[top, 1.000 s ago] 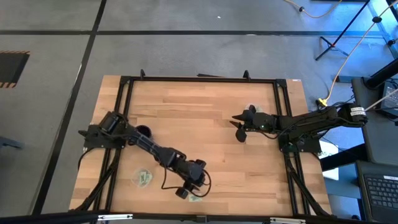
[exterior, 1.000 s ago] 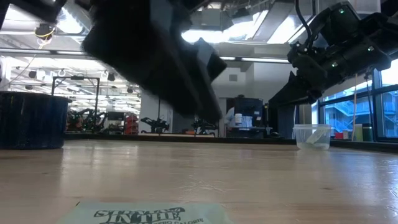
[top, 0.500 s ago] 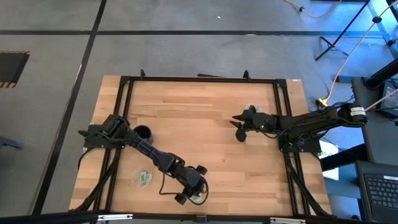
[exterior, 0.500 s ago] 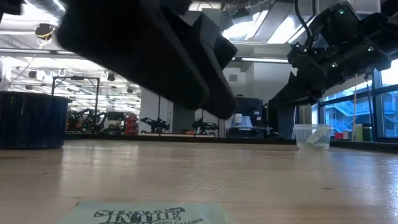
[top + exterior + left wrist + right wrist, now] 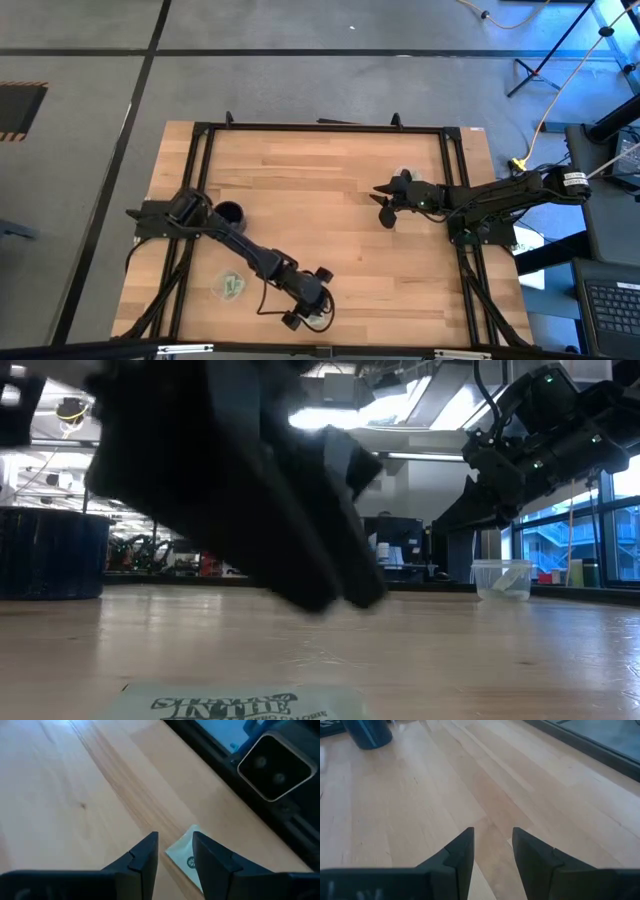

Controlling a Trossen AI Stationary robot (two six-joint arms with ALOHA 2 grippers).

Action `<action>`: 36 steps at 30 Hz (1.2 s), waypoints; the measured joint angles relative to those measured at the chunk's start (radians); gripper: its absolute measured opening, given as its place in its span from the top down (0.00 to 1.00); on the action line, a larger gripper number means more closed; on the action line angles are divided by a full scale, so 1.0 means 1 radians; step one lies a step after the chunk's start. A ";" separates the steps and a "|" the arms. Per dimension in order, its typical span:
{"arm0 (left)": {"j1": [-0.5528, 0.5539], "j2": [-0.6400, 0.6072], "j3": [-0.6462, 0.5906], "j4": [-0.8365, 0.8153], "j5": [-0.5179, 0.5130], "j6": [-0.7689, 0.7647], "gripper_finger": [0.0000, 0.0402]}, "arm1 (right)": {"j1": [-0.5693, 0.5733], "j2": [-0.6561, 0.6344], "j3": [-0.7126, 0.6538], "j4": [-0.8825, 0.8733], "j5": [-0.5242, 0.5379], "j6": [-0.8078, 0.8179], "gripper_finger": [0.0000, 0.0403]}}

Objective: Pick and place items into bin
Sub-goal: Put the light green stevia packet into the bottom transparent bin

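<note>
Hovering left gripper (image 5: 175, 847) over packet (image 5: 186, 856)

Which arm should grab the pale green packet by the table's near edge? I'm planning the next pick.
Left. The left gripper is open, low over the wooden table, with the pale green flat packet showing between its fingers. The right gripper hangs far across the table.

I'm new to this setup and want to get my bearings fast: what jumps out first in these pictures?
The left gripper, fingers open, reaches low at the table's near edge, right over a pale green packet. More packets sit in a clear container near the left edge, close to the black cup. The right gripper waits mid-table on the right side.
</note>
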 joint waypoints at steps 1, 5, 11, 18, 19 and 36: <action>0.000 0.013 0.000 0.010 0.007 -0.001 0.71 | 0.000 0.000 0.000 -0.003 0.000 0.000 0.66; 0.003 0.053 0.000 0.041 0.061 -0.046 0.71 | 0.000 0.000 0.000 -0.007 0.000 0.000 0.66; 0.004 0.071 0.006 0.018 0.059 -0.077 0.72 | 0.000 0.000 0.000 -0.011 0.000 0.000 0.66; -0.003 0.071 0.007 -0.050 -0.001 -0.035 0.76 | 0.000 0.000 0.000 -0.012 0.000 0.000 0.66; -0.003 0.072 0.007 -0.053 -0.004 -0.027 0.76 | 0.000 0.000 0.000 -0.012 0.000 0.000 0.66; -0.004 0.068 0.007 -0.102 -0.038 -0.001 0.81 | 0.000 0.000 0.000 -0.020 0.000 0.023 0.66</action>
